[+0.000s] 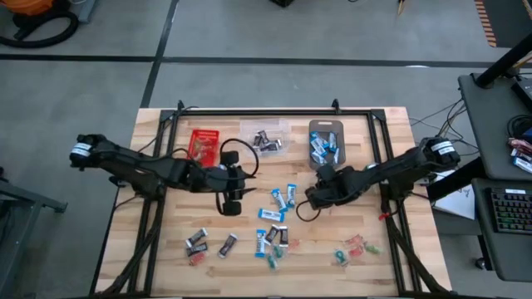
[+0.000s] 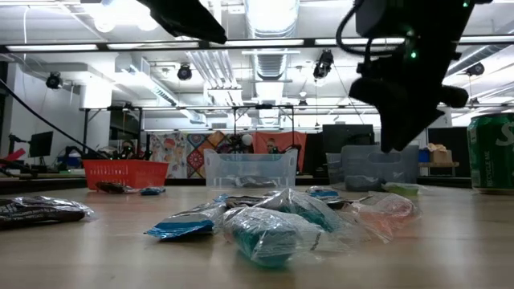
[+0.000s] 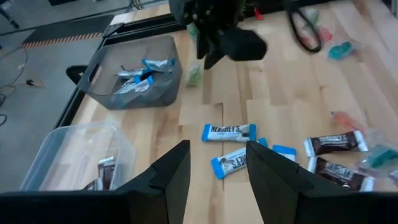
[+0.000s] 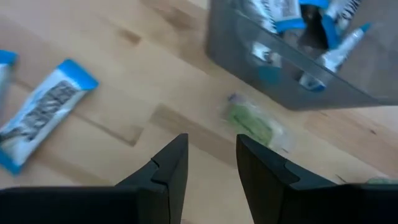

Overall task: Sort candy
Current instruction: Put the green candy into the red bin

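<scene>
Candy lies scattered on the wooden table: blue-and-white bars, dark ones and small red and green sweets. My left gripper hangs open over the table's middle, left of the blue-and-white bars, with nothing between its fingers. My right gripper stands open just in front of the grey bin, pointing steeply down. A green sweet lies on the wood beside the grey bin's wall, beyond the right fingertips and apart from them.
Along the far edge stand a red bin, a clear bin with dark candy and the grey bin with blue-and-white candy. A green can stands at the right. A heap of sweets lies near the front edge.
</scene>
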Available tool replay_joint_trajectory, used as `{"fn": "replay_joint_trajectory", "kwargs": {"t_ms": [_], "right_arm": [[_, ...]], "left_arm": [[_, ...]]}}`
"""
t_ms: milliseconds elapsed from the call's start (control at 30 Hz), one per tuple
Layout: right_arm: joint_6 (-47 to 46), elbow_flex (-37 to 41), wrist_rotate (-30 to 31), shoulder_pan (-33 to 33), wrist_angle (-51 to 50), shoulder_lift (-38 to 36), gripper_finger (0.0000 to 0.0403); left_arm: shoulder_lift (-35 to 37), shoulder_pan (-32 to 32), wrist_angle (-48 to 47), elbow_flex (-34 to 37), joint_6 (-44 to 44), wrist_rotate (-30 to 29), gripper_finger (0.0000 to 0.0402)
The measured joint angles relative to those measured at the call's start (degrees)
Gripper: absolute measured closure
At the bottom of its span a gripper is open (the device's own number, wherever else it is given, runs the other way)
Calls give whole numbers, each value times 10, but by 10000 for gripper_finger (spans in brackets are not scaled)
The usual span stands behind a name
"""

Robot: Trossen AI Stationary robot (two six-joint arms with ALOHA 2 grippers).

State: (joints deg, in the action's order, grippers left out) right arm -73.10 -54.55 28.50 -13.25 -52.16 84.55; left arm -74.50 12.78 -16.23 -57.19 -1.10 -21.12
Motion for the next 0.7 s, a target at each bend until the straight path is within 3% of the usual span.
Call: {"fn": "replay_joint_trajectory", "kwargs": {"t_ms": [367,700], "right_arm": [[-24,18,1,25,9,0,306],[-21,72,14,26,62,0,305]], "left_arm": [[-2,0,-1,0,3,-24,263],[-15,0,-1,0,3,-24,263]]}}
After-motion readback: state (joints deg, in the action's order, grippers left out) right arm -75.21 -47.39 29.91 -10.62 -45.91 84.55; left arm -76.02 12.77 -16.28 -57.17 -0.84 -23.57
